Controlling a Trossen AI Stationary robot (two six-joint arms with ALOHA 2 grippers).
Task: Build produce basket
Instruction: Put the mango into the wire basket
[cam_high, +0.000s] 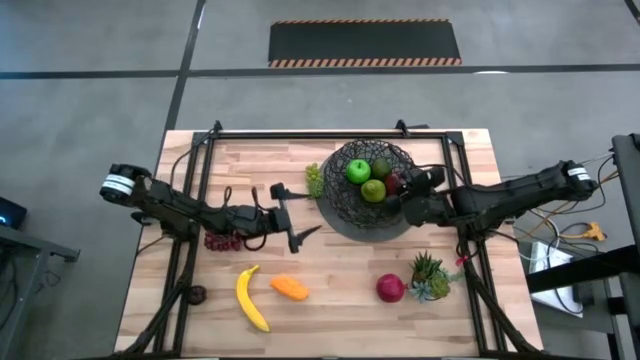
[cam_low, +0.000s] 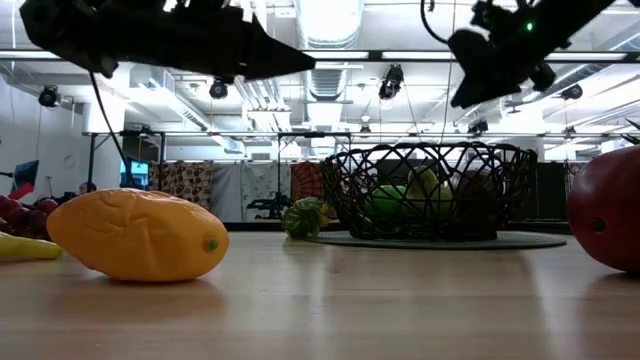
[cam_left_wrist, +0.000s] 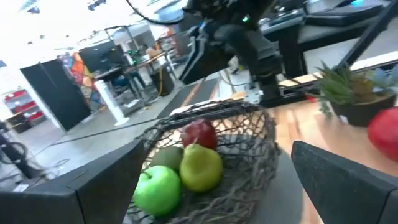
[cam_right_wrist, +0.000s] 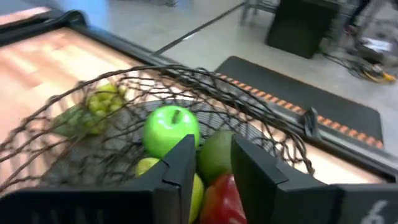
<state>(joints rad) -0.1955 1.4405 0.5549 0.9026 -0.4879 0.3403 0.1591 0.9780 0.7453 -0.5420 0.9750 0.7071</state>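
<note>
The black wire basket stands on its grey disc at the table's far middle. It holds a green apple, a green pear and a red apple. Green grapes lie against the basket's left side. Purple grapes, a banana, an orange piece and a second red apple lie on the table. My left gripper hovers wide open just left of the basket. My right gripper hangs over the basket's right rim, its fingers a narrow gap apart, holding nothing.
A small spiky potted plant stands near the right front, beside the loose red apple. A small dark item lies left of the banana. A black metal frame borders the tabletop. Bare wood shows along the near edge.
</note>
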